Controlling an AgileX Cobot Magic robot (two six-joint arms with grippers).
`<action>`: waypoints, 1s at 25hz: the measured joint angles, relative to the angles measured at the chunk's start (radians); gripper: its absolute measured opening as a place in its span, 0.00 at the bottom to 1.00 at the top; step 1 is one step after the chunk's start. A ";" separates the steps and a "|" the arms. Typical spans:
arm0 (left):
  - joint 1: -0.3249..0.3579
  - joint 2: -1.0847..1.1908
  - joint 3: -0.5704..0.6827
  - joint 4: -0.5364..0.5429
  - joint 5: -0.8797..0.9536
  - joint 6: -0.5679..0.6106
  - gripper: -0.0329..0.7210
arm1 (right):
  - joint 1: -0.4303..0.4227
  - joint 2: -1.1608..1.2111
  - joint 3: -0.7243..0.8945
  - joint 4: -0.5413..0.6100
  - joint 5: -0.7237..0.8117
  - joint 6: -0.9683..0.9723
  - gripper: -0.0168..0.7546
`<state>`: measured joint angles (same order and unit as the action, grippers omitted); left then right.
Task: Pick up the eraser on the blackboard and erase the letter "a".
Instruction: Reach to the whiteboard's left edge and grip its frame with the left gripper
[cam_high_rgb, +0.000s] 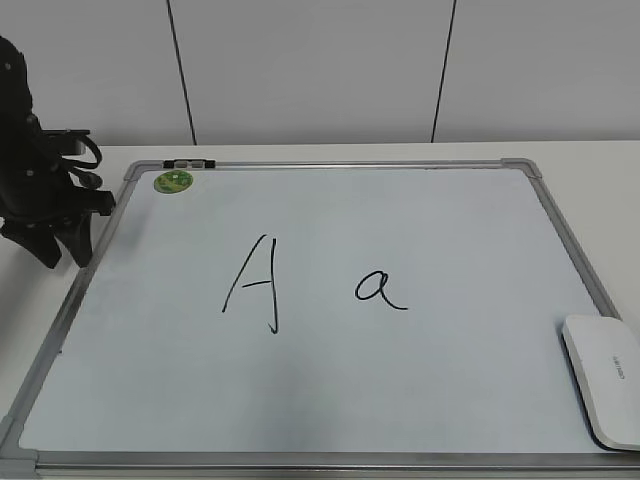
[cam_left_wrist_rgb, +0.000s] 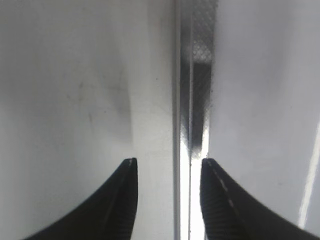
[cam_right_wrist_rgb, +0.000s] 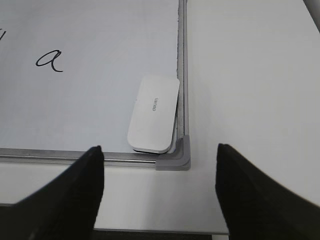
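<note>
The white eraser (cam_high_rgb: 605, 378) lies in the near right corner of the blackboard (cam_high_rgb: 330, 215), against its frame; it also shows in the right wrist view (cam_right_wrist_rgb: 154, 113). The letter "a" (cam_high_rgb: 379, 289) is written in black at mid-board, right of a capital "A" (cam_high_rgb: 255, 283); the right wrist view shows the "a" too (cam_right_wrist_rgb: 50, 61). My right gripper (cam_right_wrist_rgb: 160, 160) is open and empty, hovering over the table just short of the board's corner cap (cam_right_wrist_rgb: 176, 155). My left gripper (cam_left_wrist_rgb: 168, 167) is open and empty, straddling the board's left frame (cam_left_wrist_rgb: 186, 125); it stands at the far left of the exterior view (cam_high_rgb: 52, 240).
A green round sticker (cam_high_rgb: 172, 181) sits at the board's far left corner beside a small black-and-white clip (cam_high_rgb: 190, 162). The board lies on a white table (cam_right_wrist_rgb: 250, 75) whose near edge shows below the right gripper. A white panelled wall (cam_high_rgb: 320, 70) stands behind.
</note>
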<state>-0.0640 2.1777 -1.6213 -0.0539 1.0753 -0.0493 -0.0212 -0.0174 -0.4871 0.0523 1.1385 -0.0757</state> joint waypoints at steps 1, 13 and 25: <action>0.000 0.003 0.000 0.000 -0.002 0.000 0.44 | 0.000 0.000 0.000 0.000 0.000 0.000 0.69; 0.000 0.045 -0.005 -0.016 -0.002 0.002 0.44 | 0.000 0.000 0.000 0.000 0.000 0.000 0.69; 0.000 0.047 -0.006 -0.035 -0.002 0.004 0.11 | 0.000 0.000 0.000 0.000 0.000 0.000 0.69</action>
<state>-0.0640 2.2243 -1.6276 -0.0893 1.0733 -0.0456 -0.0212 -0.0174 -0.4871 0.0523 1.1385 -0.0757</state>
